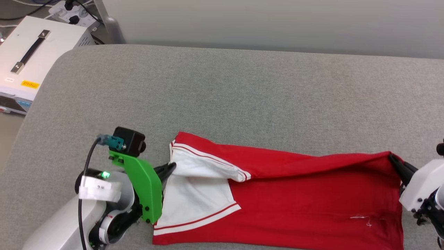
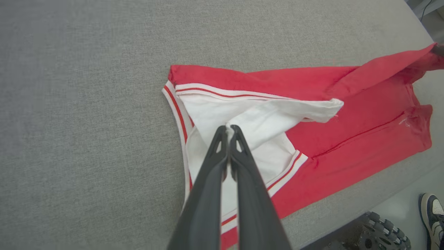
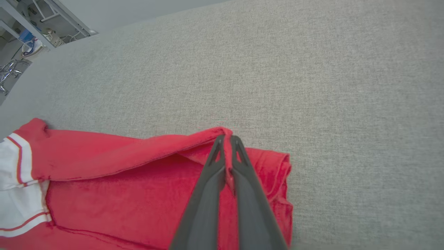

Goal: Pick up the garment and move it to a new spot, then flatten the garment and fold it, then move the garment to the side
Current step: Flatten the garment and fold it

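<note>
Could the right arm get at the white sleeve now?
Probably not: the right gripper is shut on the T-shirt at its red hem, and the white sleeve lies at the opposite end, pinched by the left gripper.

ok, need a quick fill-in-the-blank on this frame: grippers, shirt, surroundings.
1. The left gripper is shut on the ____ sleeve cloth of the garment.
2. The right gripper pinches a raised ____ edge of the garment.
3. The garment lies on a ____ fabric surface.
4. The white box beside the surface has a ____ handle.

Missing words: white; red; grey; black.
</note>
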You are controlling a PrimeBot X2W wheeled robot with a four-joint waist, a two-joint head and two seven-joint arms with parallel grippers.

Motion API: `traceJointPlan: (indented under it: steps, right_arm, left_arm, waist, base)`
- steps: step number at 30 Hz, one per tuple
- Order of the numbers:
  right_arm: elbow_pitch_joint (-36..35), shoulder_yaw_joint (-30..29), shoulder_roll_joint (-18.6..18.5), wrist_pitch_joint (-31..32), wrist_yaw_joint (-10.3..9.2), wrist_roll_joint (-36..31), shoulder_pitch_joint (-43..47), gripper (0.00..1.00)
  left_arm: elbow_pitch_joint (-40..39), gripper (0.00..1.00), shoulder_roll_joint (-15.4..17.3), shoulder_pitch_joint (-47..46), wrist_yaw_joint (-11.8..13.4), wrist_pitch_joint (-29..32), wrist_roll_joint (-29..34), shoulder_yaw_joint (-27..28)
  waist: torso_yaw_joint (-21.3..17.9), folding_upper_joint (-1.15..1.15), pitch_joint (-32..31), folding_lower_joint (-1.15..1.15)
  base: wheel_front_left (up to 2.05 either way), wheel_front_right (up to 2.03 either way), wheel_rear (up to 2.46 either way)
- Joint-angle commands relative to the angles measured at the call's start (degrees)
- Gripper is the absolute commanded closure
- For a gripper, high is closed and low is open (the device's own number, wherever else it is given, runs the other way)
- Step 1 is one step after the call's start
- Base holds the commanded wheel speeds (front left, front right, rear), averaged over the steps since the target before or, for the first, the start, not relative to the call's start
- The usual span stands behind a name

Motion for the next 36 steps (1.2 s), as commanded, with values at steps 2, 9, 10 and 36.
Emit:
traceJointPlan:
  steps: [2,9,10,36]
  right_arm:
    - [-1.3,-0.1,-0.3,0.0,-0.03,1.1,3.0,1.00]
    - [-4.2,1.1,-2.2,2.3,-0.03,3.4,9.0,1.00]
    - [-4.6,1.5,-2.6,2.7,-0.03,3.6,9.7,1.00]
    - [-1.1,11.4,-9.7,2.7,-0.03,0.8,11.5,0.00]
  left_arm:
    - [-0.5,1.00,0.5,2.7,0.8,-0.6,-0.8,-0.4]
    - [-0.2,1.00,0.7,7.6,2.2,-1.1,-1.3,-1.8]
    - [0.2,1.00,0.8,8.1,2.2,-1.2,-1.3,-2.1]
    - [9.4,0.00,-1.4,9.9,2.4,-2.5,0.4,-5.1]
  waist:
    - [0.5,0.00,-0.4,0.00]
    - [0.5,0.00,-0.5,0.00]
    - [0.5,0.00,-0.5,0.00]
    - [-0.6,0.00,0.1,0.00]
  base:
    - [0.00,0.00,0.00]
    - [0.00,0.00,0.00]
    - [0.00,0.00,0.00]
    - [0.00,0.00,0.00]
